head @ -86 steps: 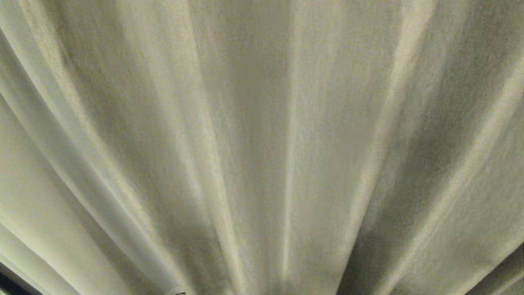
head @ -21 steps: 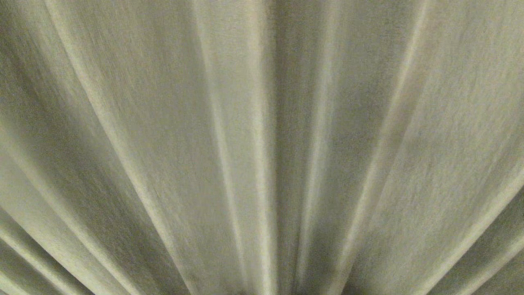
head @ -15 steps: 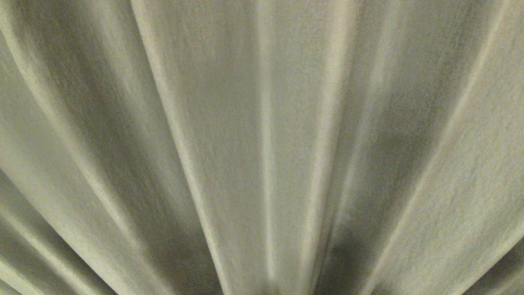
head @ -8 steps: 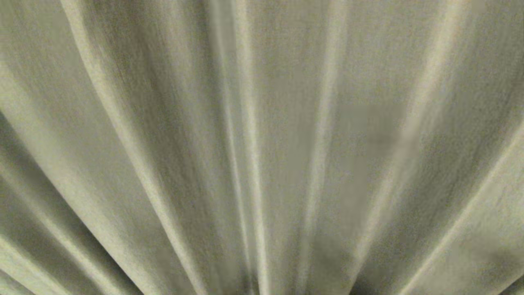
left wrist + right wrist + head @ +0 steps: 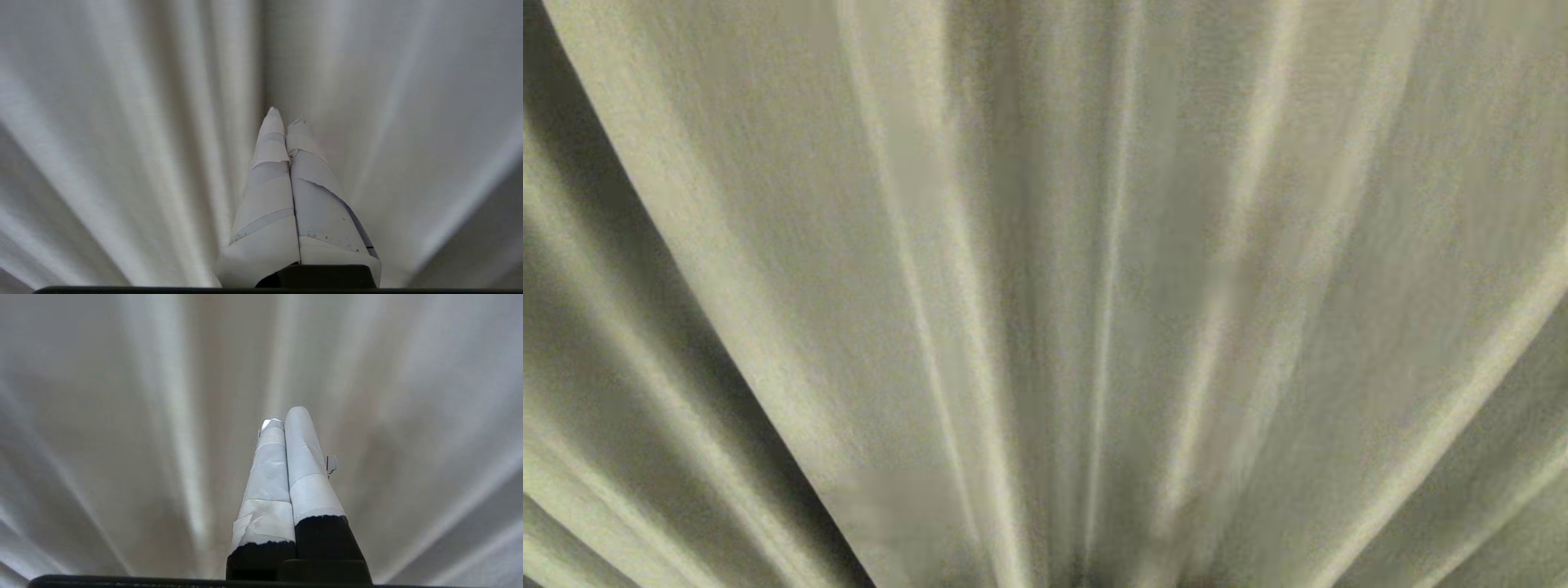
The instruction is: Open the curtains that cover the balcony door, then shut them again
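Nearest the left wrist camera, the left gripper [image 5: 286,118] shows its two white-taped fingers [image 5: 267,196] pressed flat against each other along their whole length, with nothing between them. Their tips point straight at the fabric ahead; whether the tips touch the cloth cannot be told. A dark edge of the wrist mount runs along the base of that picture.

Close to the right wrist camera, the right gripper [image 5: 284,416] is likewise closed and empty. Its fingers [image 5: 304,457] are wrapped in white tape over their outer part and are black at the base, lying side by side with no gap. A small scrap of tape sticks out from the side of one finger. These tips also face the fabric, and contact with it cannot be judged.

Beyond both grippers hang the curtains [image 5: 792,269], cream woven cloth falling in soft vertical folds. They fill the head view from edge to edge, and they fill the background of both wrist views too. In the head view the folds fan out from the lower middle of the picture, with lighter ridges and darker shaded hollows between them; the deepest shadow lies along the left side. Neither arm appears in the head view. The balcony door is hidden behind the drawn cloth.
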